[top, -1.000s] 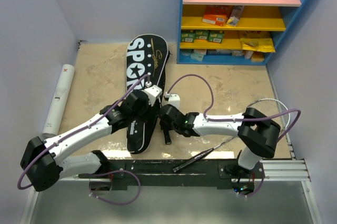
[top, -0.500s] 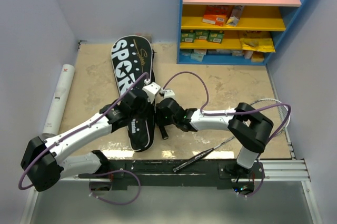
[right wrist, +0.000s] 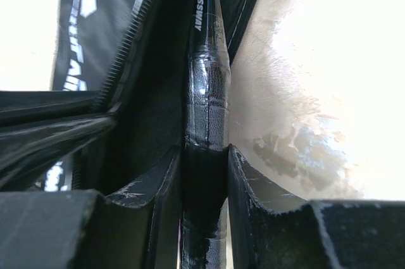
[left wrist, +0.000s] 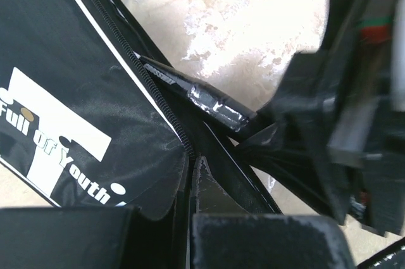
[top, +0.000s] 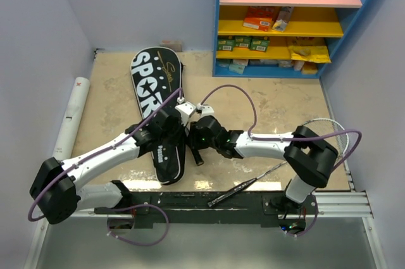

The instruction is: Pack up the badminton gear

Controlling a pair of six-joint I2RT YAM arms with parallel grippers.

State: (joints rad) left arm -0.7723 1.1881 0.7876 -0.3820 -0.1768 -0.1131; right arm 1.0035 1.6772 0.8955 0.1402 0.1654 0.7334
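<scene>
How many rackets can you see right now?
2. One racket lies near the table's front edge, right side. The other's handle is clamped between the right fingers, its shaft running into the bag. The bag could hide more.

Pale lavender walls (top: 133, 3) on three sides of a beige, marbled desk (top: 285, 101). Against the far wall at right, a blue shelf unit (top: 216, 28) with pink and yellow shelves, stocked with small boxes (top: 255, 18).

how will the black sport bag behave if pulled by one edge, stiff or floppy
Probably floppy: the bag is thin fabric, creased where the left gripper pinches its zip edge. It is likely light, so a pull may drag it whole across the smooth table.
</scene>
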